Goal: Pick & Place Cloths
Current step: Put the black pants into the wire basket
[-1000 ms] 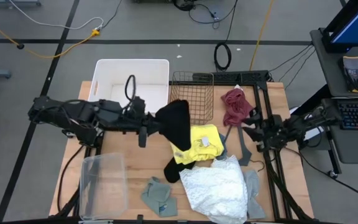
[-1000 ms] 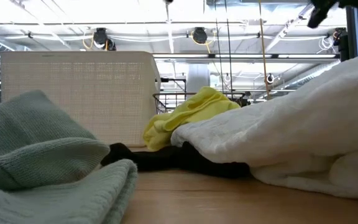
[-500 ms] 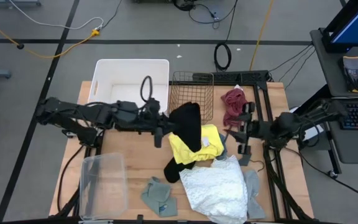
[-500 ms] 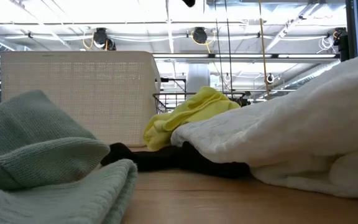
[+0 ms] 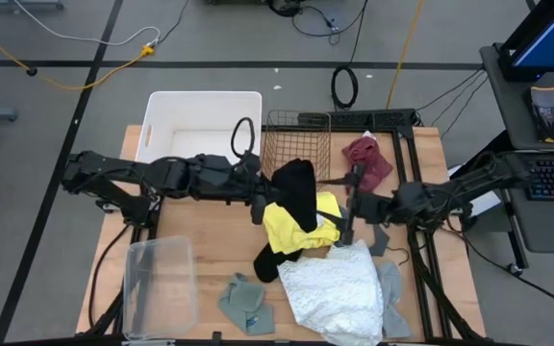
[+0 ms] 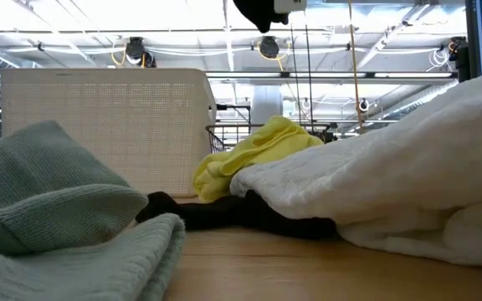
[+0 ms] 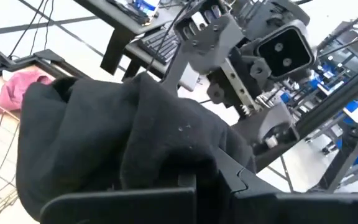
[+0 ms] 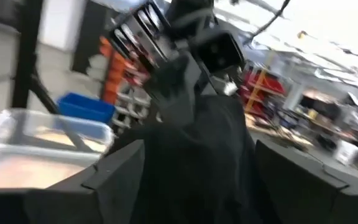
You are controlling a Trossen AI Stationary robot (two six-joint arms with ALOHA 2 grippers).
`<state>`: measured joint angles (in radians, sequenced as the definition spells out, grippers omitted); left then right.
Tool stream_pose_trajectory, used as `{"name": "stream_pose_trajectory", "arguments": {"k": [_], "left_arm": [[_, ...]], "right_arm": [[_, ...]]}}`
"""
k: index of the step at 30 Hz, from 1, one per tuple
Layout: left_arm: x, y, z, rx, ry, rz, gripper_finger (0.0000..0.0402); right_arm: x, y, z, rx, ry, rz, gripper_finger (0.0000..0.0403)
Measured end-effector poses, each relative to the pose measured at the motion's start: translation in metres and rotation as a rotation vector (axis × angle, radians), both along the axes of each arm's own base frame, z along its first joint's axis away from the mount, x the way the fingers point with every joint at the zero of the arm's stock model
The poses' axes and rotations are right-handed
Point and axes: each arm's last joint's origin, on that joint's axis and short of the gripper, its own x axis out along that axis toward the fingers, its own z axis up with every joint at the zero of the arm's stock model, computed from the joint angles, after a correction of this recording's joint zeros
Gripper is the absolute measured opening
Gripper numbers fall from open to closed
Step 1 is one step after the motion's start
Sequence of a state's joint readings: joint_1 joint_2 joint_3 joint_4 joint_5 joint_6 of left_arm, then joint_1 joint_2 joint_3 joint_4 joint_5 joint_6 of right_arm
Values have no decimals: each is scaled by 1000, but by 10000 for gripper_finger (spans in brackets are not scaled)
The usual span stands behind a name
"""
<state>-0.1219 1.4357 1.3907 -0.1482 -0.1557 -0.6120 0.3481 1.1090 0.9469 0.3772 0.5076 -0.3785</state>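
Left tool (image 5: 262,200): pressed together on the black cloth (image 5: 296,192), which is held clear of the counter (image 5: 210,240) and hangs from the fingertips; in the left wrist view the same dark fabric is bunched directly ahead of the fingers.

Right tool (image 5: 349,204): spread wide and brought up facing the hanging black cloth from the opposite side; in the right wrist view the cloth lies between the two fingers, but no pinch is made.

Step in hand: judged a hand-over of the black cloth from left tool to right tool, not yet completed.

Yellow cloth (image 5: 301,226): lies on the counter directly beneath the held cloth, between the two tools.

Second dark piece (image 5: 269,262): trails out from under the yellow cloth, on the operator side of both tools.

White lacy cloth (image 5: 333,293): spread on the counter below the right tool, towards the near edge.

Sage-green cloth (image 5: 246,303): lies near the front edge, well apart from both tools.

Maroon cloth (image 5: 365,159): lies beyond the right tool, beside the wire basket (image 5: 296,144).

White bin (image 5: 200,120): beyond the left tool; no cloth is seen in it.

Progress: early; one cloth is lifted, none is seen placed, and the rest remain on the counter.
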Motion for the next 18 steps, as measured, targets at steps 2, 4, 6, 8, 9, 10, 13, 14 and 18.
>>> {"name": "stream_pose_trajectory", "arguments": {"k": [2, 4, 6, 8, 9, 10, 13, 14, 18], "left_arm": [[0, 0, 0, 8, 1, -1, 2], [0, 0, 0, 12, -2, -1, 2], [1, 0, -1, 15, 1, -2, 1], [4, 0, -4, 17, 8, -2, 1], [5, -1, -5, 18, 17, -2, 1], [6, -1, -6, 19, 19, -4, 1], [9, -1, -7, 20, 5, -13, 1], [9, -1, -7, 22, 8, -25, 1], [9, -1, -8, 22, 12, -36, 1]], "right_arm": [[7, 1, 1, -2, 11, -22, 316], [15, 1, 3, -6, 21, -28, 325], [22, 1, 4, -13, 42, -37, 333], [29, -1, 3, -18, 78, -53, 339], [33, -3, 2, -11, 99, -61, 340], [36, -4, 1, 1, 117, -69, 342], [45, -11, -5, 22, 170, -102, 343], [48, -14, -8, 28, 186, -112, 343], [53, -22, -19, 80, 255, -145, 340]]}}
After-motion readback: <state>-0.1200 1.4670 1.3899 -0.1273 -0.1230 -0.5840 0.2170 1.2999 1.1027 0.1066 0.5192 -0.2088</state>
